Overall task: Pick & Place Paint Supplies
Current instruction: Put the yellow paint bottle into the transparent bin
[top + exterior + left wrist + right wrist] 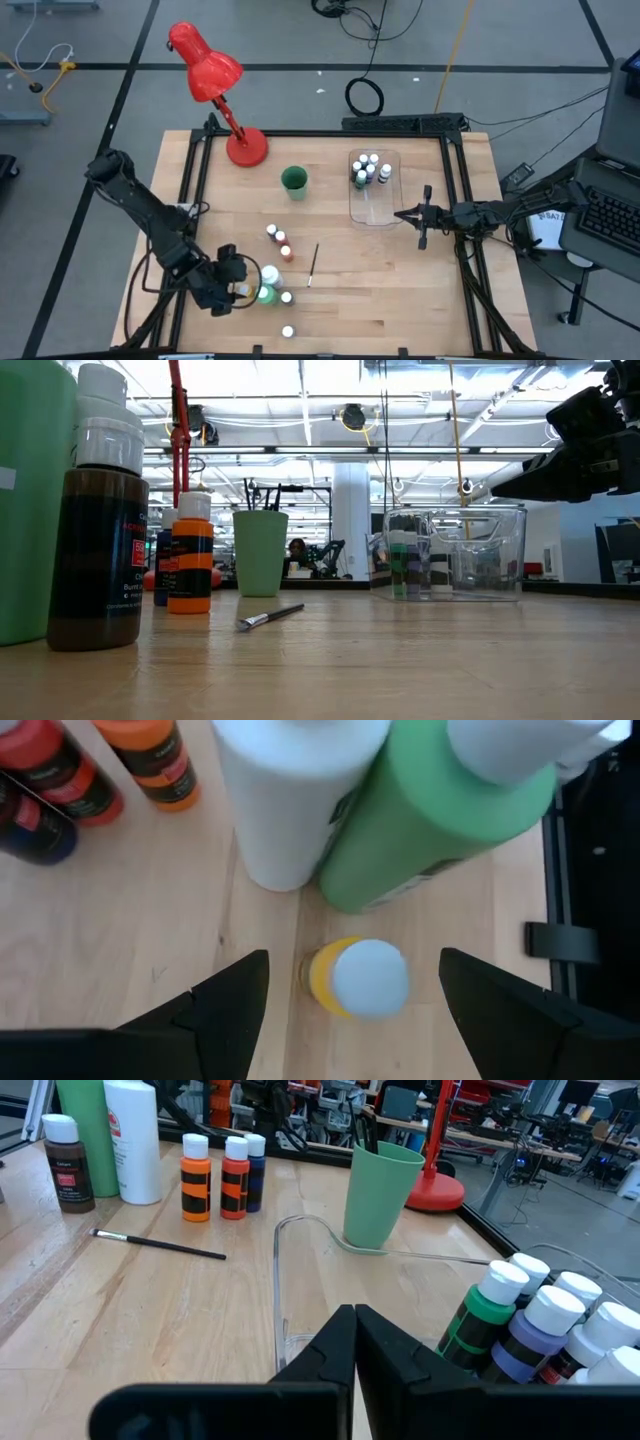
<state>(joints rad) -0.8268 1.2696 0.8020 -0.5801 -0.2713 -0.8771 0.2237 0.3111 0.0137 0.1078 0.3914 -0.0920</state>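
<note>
High camera looking straight down over the whole wooden worktop [400, 290], low camera sitting level at worktop height, facing the room, wrist cameras hanging close, all but left wrist sharing the pale green plastic cup [294, 181].

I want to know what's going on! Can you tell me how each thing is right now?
Left gripper: open, around the yellow bottle.
Yellow bottle: upright, capped.
Right gripper: shut, empty, over the clear tray.
Clear tray: holds capped bottles.
Brush: lying flat.
Green cup: upright.
</note>
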